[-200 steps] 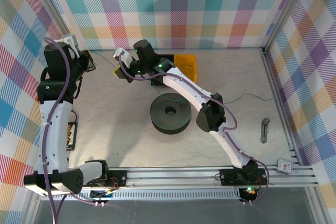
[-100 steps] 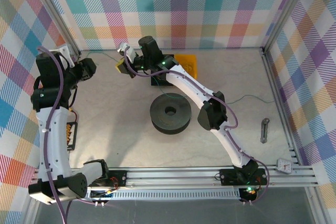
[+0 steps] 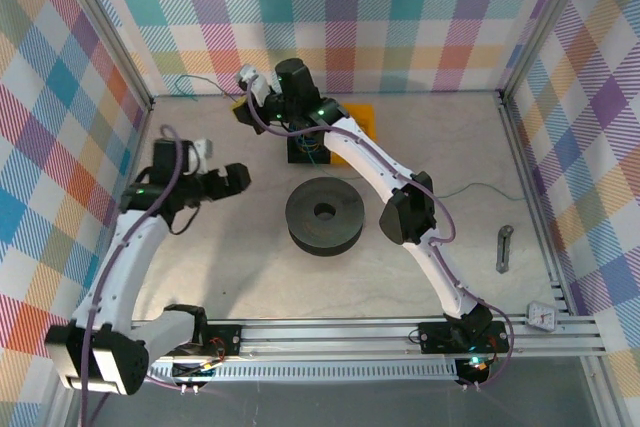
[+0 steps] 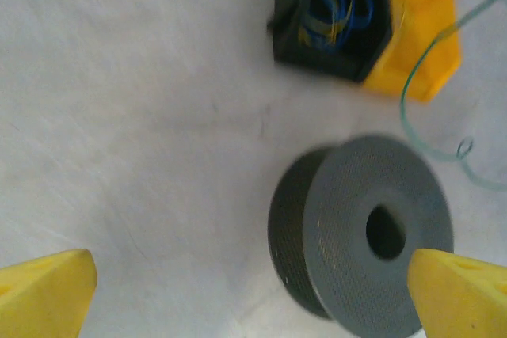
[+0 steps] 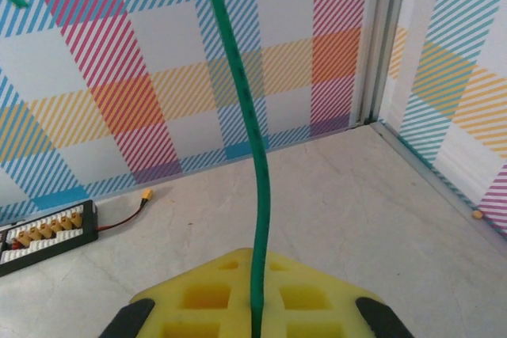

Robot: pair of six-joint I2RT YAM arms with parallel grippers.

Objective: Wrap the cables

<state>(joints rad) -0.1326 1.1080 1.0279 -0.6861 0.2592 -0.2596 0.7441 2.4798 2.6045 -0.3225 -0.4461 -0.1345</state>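
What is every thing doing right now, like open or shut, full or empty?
left pincer, open, holding nothing.
right pincer, shut on the green cable.
green cable, pinched, running up and away from that pincer.
black spool, lying flat, looks bare.
black and yellow box, open on top.
blue and yellow cables, tangled inside the box.

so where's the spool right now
In the top view the black spool lies flat near the middle of the table, just on the near side of the black and yellow box, with the open left claw to its left.
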